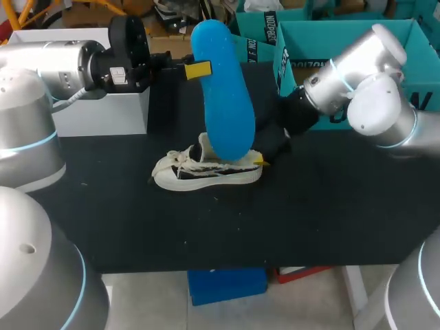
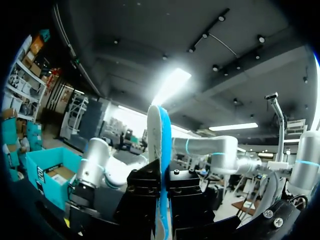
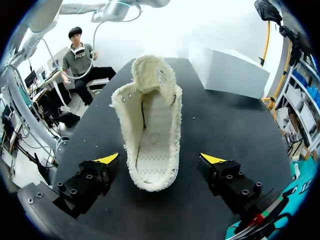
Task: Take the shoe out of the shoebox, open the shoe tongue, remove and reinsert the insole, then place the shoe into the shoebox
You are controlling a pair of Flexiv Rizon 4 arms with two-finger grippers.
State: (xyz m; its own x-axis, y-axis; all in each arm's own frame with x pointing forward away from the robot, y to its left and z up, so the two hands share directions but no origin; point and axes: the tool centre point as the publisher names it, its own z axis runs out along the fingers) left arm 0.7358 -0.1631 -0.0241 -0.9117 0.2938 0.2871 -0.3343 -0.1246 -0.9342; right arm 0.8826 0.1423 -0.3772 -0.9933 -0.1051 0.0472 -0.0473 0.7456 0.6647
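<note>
Left gripper (image 2: 164,200) is clamped narrow on the blue insole (image 1: 223,96), pinching it by one end so it hangs long-side down over the shoe; right gripper (image 3: 160,159) is spread wide, one finger on either side of the shoe's heel, neither touching it; it is on the move, not parked there.

Black table (image 1: 309,220) carries everything.

White shoebox (image 1: 103,110) sits at the far left corner of the table, well apart from the shoe, out of the way until the last step; whether it is open I cannot tell.

Cream shoe (image 3: 150,130) lies upright on its sole mid-table, out of the box, heel toward the right gripper, toe toward the left arm.

Insole is fully out of the shoe, its lower tip just above or at the heel opening; the head view does not settle which; judged stage: insole removed, reinsertion due next.

Tongue (image 3: 150,75) is folded forward and up, leaving the mouth wide and the bare footbed showing, so the insole can slide in.

Small label (image 3: 161,76) on the tongue's inner face; print too small to read; no other legible writing on shoe, insole or shoebox.
</note>
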